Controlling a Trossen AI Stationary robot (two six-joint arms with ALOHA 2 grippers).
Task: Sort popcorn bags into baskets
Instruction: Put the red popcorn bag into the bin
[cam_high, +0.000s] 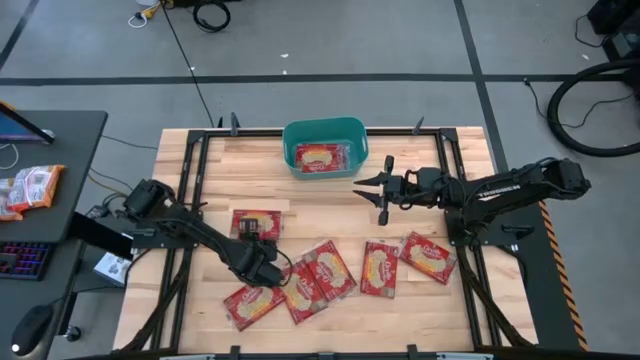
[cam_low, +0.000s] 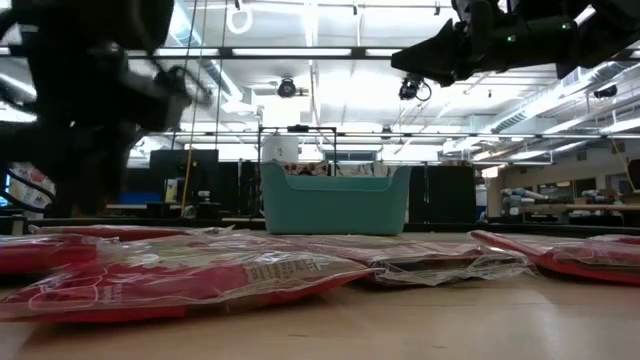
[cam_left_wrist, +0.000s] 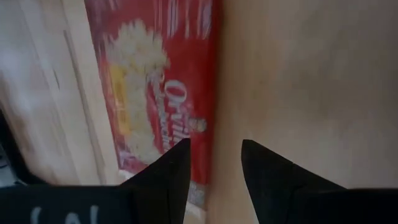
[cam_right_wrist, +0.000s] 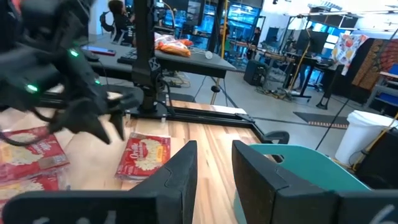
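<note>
I have the left claw (cam_high: 262, 268) low over the table (cam_high: 420, 300), in the lower left of the high view, fingers spread and pinching nothing. One popcorn bag (cam_high: 256, 223) lies just above it in that frame, close to the fingertips, long axis running left-right; in the left wrist view the same bag (cam_left_wrist: 155, 87) stretches away beside one finger. Five more bags lie scattered along the lower part of the frame. The teal basket (cam_high: 324, 131) sits at top centre with one bag inside. My right claw (cam_high: 377, 189), spread and empty, hovers just right of the basket, so the left arm is nearer the loose bags.
</note>
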